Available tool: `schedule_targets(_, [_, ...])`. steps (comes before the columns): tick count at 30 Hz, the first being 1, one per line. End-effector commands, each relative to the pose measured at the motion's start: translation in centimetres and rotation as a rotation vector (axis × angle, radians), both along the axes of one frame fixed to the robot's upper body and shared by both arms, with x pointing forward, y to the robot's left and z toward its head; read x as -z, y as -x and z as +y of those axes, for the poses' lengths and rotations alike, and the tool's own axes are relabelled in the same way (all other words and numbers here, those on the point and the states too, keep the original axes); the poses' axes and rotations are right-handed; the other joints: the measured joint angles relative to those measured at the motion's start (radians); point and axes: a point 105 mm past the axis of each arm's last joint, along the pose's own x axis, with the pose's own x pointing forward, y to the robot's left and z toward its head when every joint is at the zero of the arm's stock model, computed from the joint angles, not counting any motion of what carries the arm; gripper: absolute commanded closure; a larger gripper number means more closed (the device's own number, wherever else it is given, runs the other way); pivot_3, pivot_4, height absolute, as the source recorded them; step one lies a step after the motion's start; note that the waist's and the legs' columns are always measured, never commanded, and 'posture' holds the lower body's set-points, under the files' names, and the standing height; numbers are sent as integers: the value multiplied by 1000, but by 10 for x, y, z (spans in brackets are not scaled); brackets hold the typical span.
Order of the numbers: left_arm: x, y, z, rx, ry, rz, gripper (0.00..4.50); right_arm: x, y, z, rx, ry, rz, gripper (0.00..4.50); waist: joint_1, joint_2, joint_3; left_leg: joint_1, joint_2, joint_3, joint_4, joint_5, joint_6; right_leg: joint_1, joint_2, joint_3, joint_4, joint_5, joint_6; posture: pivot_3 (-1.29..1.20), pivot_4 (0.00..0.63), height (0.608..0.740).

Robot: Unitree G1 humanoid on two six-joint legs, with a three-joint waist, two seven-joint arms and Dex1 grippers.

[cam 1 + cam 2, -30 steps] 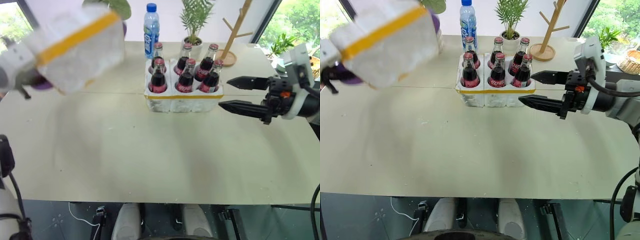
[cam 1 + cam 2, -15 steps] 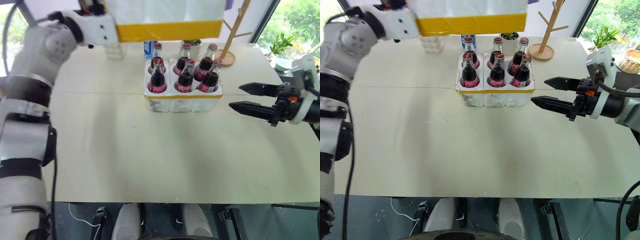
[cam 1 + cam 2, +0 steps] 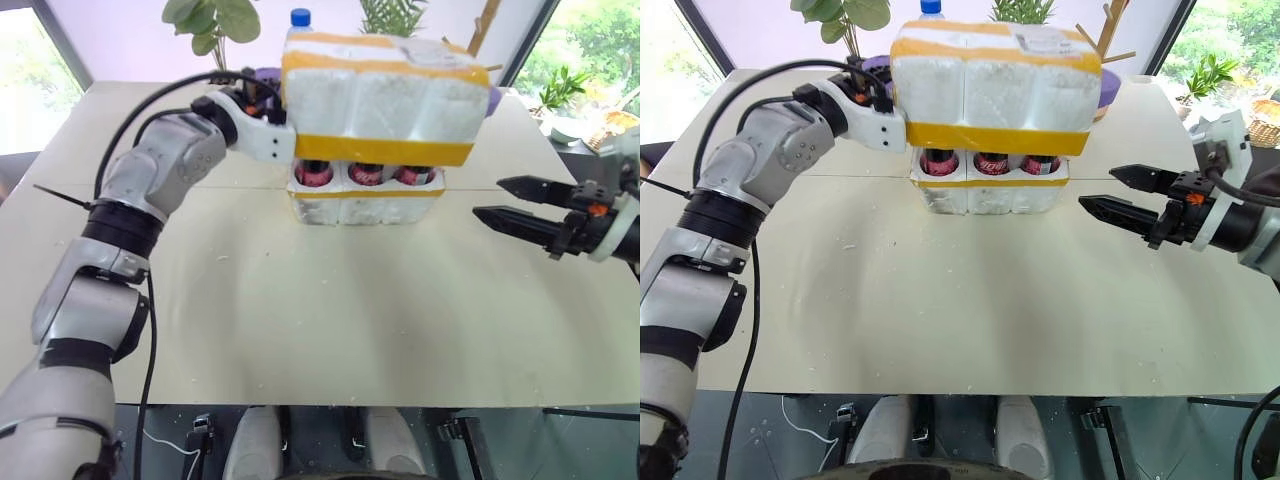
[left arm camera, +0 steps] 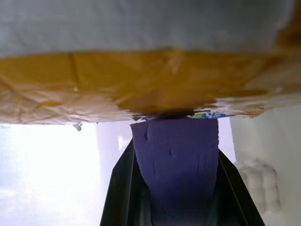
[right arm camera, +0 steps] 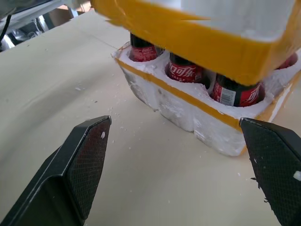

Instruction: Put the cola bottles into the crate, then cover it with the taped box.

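The taped box (image 3: 380, 100), white foam with a yellow stripe, hangs level over the crate (image 3: 365, 207), a little above its rim. It hides the necks of the cola bottles (image 3: 365, 174), whose red labels show in the gap. My left gripper (image 4: 175, 146) is at the box's left end, shut on a purple tab (image 4: 176, 165) fixed to the box. My right gripper (image 3: 505, 203) is open to the right of the crate, apart from it, pointing at it. In the right wrist view its fingers (image 5: 89, 155) frame the crate (image 5: 188, 115) and bottles (image 5: 186, 71).
A blue-capped water bottle (image 3: 301, 16), potted plants (image 3: 213, 18) and a wooden stand (image 3: 487, 25) are behind the box at the table's far edge. Foam crumbs lie on the pale table (image 3: 300, 300), which is bare in front of the crate.
My left arm has swung the taped box from the far left to above the crate and lowered it over the bottles. The right gripper has drifted a little to the right.
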Motion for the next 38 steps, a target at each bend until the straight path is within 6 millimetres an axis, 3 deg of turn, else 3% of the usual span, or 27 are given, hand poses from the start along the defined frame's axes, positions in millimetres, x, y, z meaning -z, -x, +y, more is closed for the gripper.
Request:
schedule_targets(1, [-4,-1,-2,-26,-29,-56,4193,-13,5,5,-10,-1,-67,0,0,0,0,0,0,0,0,0,0,0,0,0,0,0,0,0,150,740])
schedule_targets(2, [0,-3,-1,-32,-29,-40,4193,-13,5,6,-10,-3,-67,0,0,0,0,0,0,0,0,0,0,0,0,0,0,0,0,0,150,740])
schedule_targets(10, [26,20,1,68,-35,70,347,-6,5,8,-16,5,-50,0,-1,0,0,1,1,0,0,0,0,0,0,0,0,0,0,0,150,740])
schedule_targets(14, [20,52,12,166,-91,34,347,-7,3,3,-19,27,-47,0,-1,0,0,0,1,0,0,0,0,0,-1,0,0,0,0,0,150,740])
schedule_targets(19, [-10,61,58,99,226,151,347,-9,-2,-4,-20,53,-44,0,0,0,0,3,2,0,0,0,0,2,-1,1,1,0,0,0,150,740])
schedule_targets(20, [-10,61,74,73,368,279,347,-9,-2,-5,-31,61,-37,0,0,0,0,4,2,0,0,0,0,2,-1,1,1,0,0,0,150,740])
schedule_targets(23, [-1,76,96,105,671,634,347,-6,-3,-7,-56,85,-20,0,-4,1,-1,6,3,1,0,0,0,5,-1,1,1,0,0,0,150,740])
schedule_targets(26, [9,123,112,247,858,1119,347,-5,-10,-9,-86,124,-15,0,-18,1,-1,7,4,1,0,0,0,5,0,1,1,0,0,0,150,740])
schedule_targets(29, [3,149,121,292,952,1383,347,-8,-20,-8,-119,148,-24,0,-30,1,0,8,4,1,-1,0,0,5,1,1,1,0,0,0,150,740])
schedule_targets(32, [-10,151,124,311,983,1446,347,-11,-29,-2,-158,162,-33,0,-22,1,0,8,3,1,-1,0,0,5,1,1,1,-1,-1,0,150,740])
schedule_targets(38, [-33,137,118,345,999,1395,347,-18,-38,8,-208,126,-60,0,-14,1,0,8,1,0,-1,0,0,7,1,1,0,-1,-1,0,150,740])
